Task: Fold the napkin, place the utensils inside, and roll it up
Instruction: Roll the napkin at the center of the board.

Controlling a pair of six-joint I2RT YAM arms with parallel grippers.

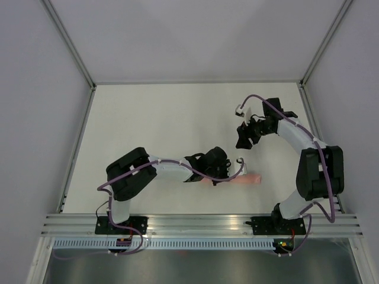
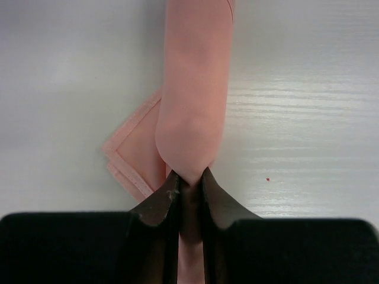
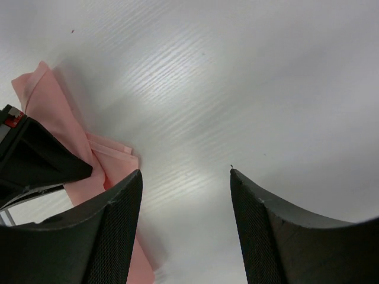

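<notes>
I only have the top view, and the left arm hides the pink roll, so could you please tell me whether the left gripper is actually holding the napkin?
Observer: Yes. In the left wrist view the left gripper is shut on the middle of the rolled napkin.
Operator: Thank you. Is it rolled up tidily?
Observer: Not quite. A flat folded corner pokes out at one side of the roll.
Operator: And is the other arm carrying anything?
Observer: No. The right gripper is open above the table, with nothing between its jaws.
</notes>
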